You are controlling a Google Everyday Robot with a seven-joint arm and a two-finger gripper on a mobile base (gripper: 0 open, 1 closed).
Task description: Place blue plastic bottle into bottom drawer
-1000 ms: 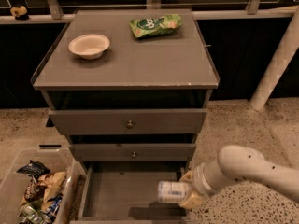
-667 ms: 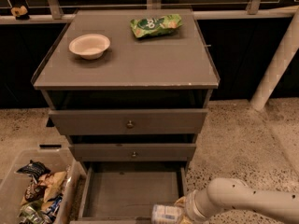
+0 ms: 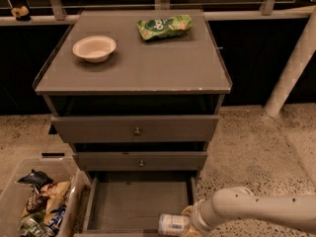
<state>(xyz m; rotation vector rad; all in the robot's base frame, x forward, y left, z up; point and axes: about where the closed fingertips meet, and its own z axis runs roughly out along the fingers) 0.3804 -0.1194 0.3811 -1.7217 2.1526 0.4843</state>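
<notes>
The bottom drawer (image 3: 136,201) stands pulled open below the two upper drawers, its flat grey floor bare. The blue plastic bottle (image 3: 173,224) lies sideways at the drawer's front right corner, low at the picture's bottom edge. My gripper (image 3: 188,222) is at the bottle's right end, with the white arm (image 3: 256,210) coming in from the right. The gripper's tip is mostly hidden by the arm and the picture's edge.
On the cabinet top (image 3: 143,63) sit a white bowl (image 3: 94,48) at the left and a green snack bag (image 3: 164,26) at the back. A clear bin (image 3: 34,201) of snack packets stands on the floor left of the drawer. A white post (image 3: 291,68) rises at the right.
The arm has lowered and moved toward the front, carrying the bottle from above the drawer's right side down to its front right corner.
</notes>
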